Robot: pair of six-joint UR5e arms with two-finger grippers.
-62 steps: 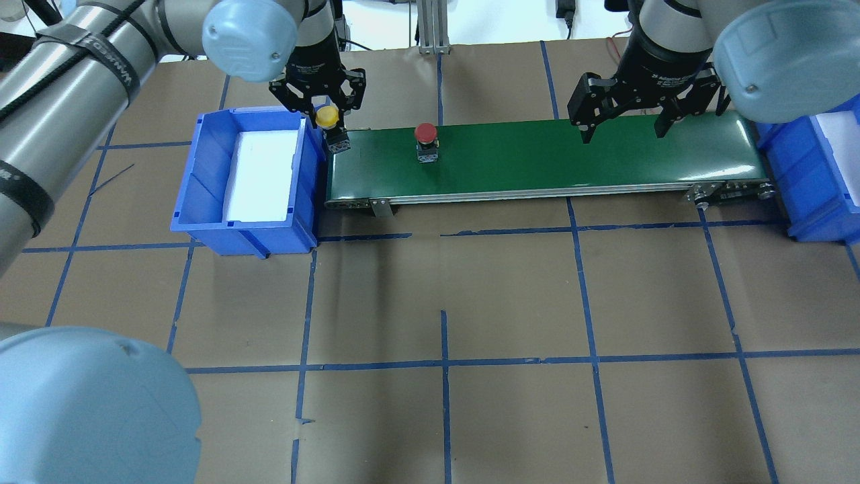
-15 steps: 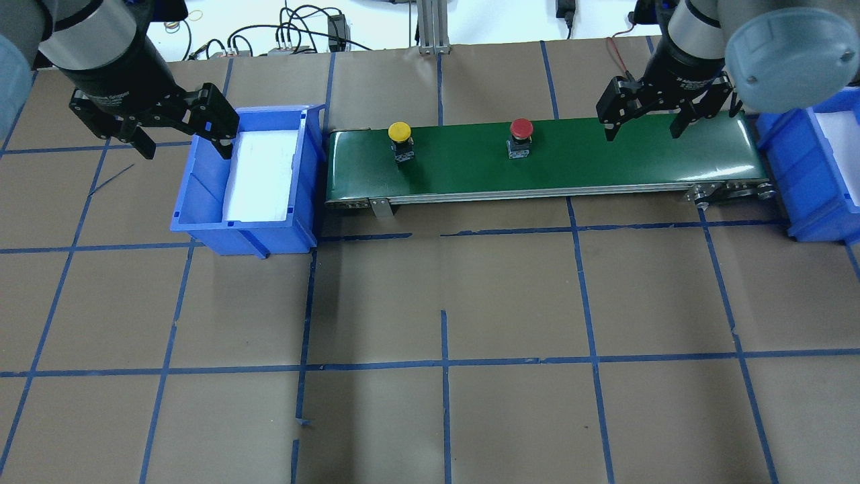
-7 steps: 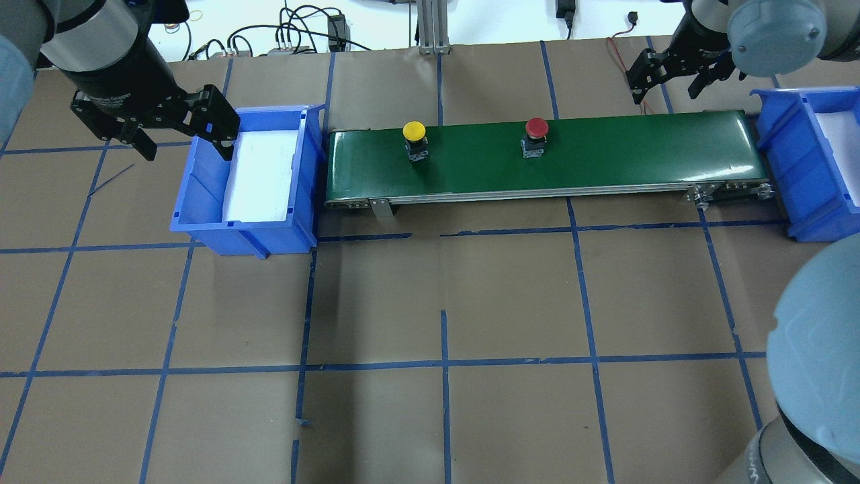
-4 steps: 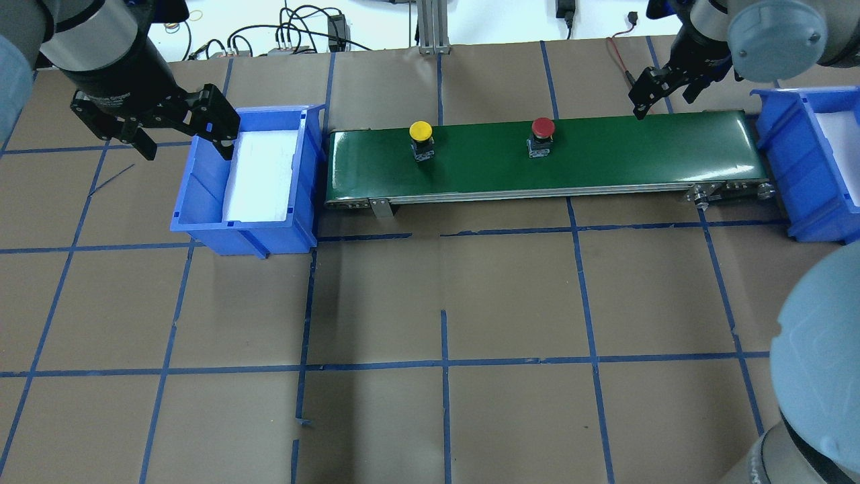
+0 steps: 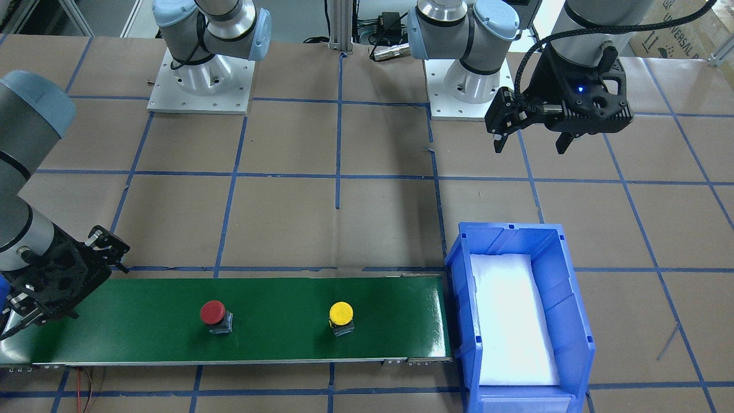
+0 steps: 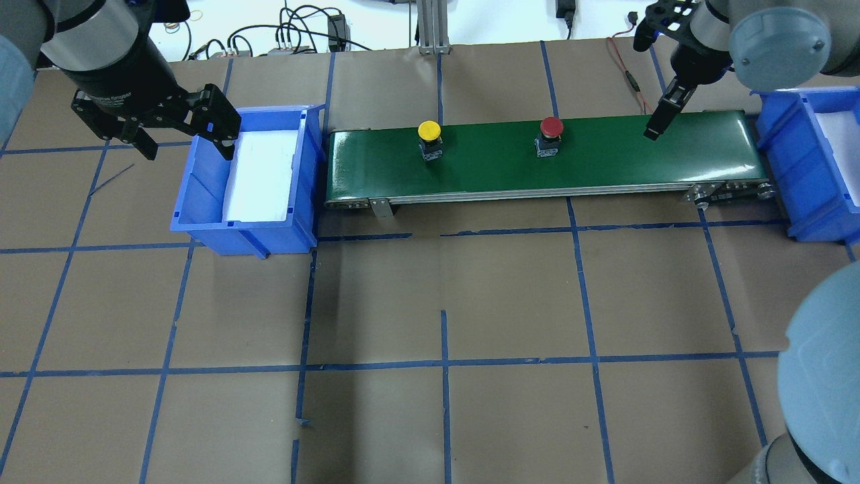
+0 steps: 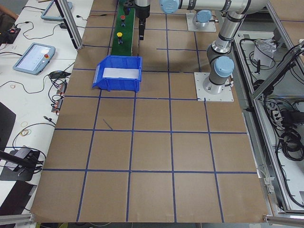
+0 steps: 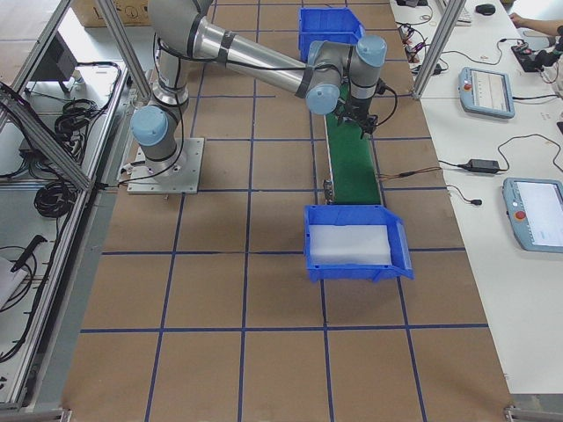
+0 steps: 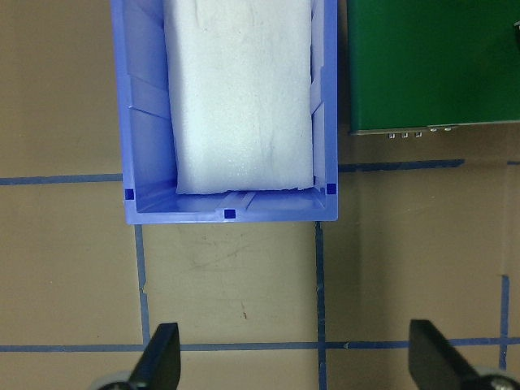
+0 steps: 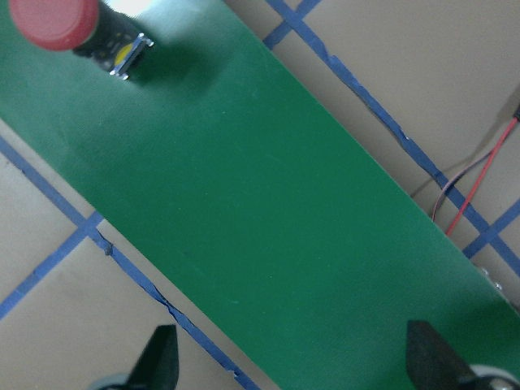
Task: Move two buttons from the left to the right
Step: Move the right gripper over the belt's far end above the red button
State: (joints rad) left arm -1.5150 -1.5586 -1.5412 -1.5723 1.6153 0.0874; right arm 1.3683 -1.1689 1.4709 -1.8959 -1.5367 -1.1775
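We see white foam [image 6: 261, 176] in the left bin [image 6: 205, 181]; red button [image 6: 551, 127], yellow button [image 6: 428, 130] on the belt [image 6: 605, 154]; left pincer [image 5: 530, 148], right pincer [image 10: 292, 361] gape empty.

One red button [image 6: 551, 127], one yellow button [image 6: 428, 130], two blue bins [image 6: 205, 175] [image 6: 786, 168], one green belt [image 6: 605, 158].

Right gripper [image 10: 294, 361]: jaws spread wide, only the two dark fingertips [image 10: 158, 361] visible at the bottom edge, belt and table showing between them. A flat green conveyor belt [image 10: 244, 187] runs diagonally beneath, upper left to lower right. A round red mushroom-cap push button [image 10: 50, 20] on a black-and-metal body sits on the belt, well ahead of the view's left fingertip; the cap is cut off by the frame corner. Brown paper table [image 10: 422, 49] with blue tape lines [image 10: 357, 88] lies on both sides of the belt. Thin red and dark wires [image 10: 475, 188] lie on the table ahead of the right fingertip.
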